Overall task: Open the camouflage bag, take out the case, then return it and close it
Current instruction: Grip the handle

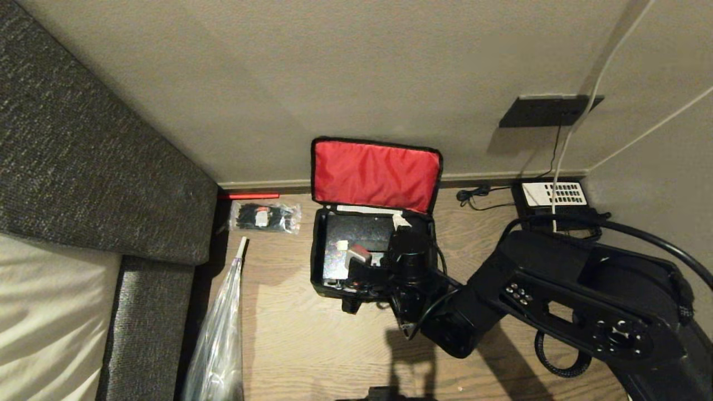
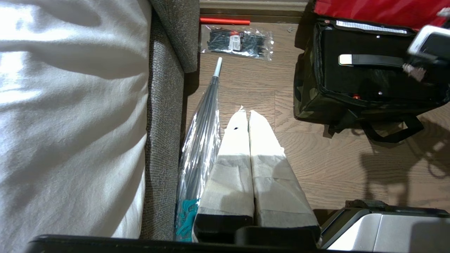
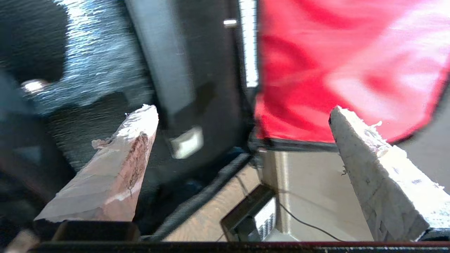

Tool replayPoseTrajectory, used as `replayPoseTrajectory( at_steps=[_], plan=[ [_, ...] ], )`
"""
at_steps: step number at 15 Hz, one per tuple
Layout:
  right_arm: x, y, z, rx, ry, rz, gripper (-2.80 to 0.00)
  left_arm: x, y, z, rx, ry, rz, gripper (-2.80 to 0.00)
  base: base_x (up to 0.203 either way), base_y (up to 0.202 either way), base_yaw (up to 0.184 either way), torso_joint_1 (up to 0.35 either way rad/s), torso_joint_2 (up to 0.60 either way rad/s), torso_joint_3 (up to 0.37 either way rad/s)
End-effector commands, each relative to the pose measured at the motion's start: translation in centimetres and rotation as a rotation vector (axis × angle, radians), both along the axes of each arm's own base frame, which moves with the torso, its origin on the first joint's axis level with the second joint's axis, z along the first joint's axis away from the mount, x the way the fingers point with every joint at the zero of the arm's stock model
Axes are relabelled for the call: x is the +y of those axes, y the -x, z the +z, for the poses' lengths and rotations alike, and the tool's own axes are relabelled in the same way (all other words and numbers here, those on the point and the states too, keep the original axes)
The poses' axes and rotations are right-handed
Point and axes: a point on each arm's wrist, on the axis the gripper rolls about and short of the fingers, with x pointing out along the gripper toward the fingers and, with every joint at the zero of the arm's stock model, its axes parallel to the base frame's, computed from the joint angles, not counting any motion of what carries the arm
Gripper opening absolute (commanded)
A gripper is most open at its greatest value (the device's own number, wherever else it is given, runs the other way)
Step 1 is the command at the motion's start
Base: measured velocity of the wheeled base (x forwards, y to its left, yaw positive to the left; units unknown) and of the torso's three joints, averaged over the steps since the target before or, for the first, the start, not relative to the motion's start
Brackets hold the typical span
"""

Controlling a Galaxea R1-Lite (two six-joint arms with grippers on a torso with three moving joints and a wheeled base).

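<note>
Lid's up, my right pincer spread wide and empty over the camouflage bag, next gripping the case by the strap handle on its top.

Warm, dim indoor light — hard shadows fall on the wooden floor. The right wrist view is motion-blurred; glare whitens the bedding.

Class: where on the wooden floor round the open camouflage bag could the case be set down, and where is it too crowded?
Free: the floor in front of the camouflage bag, between the clear umbrella and the right arm. Crowded: the wall side, with the packet of cable ties and desk phone.
</note>
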Motion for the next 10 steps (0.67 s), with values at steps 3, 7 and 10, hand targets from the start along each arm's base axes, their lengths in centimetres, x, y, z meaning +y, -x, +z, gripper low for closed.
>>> replayPoseTrajectory(
  at_steps=[3,7,10],
  plan=[
    [0.1,-0.4,-2.2,0.032,0.032,-0.006,0.0,0.0,0.0,-0.1,0.001,0.0,0.001,-2.8,0.0,0.0,0.0,0.0,0.0,0.0],
    [0.7,-1.0,-3.5,0.037,0.028,-0.007,0.0,0.0,0.0,-0.1,0.001,0.0,0.001,-2.8,0.0,0.0,0.0,0.0,0.0,0.0],
    [1.0,-1.4,-4.1,0.026,0.012,-0.008,0.0,0.0,0.0,-0.1,0.001,0.0,0.001,-2.8,0.0,0.0,0.0,0.0,0.0,0.0]
  ],
)
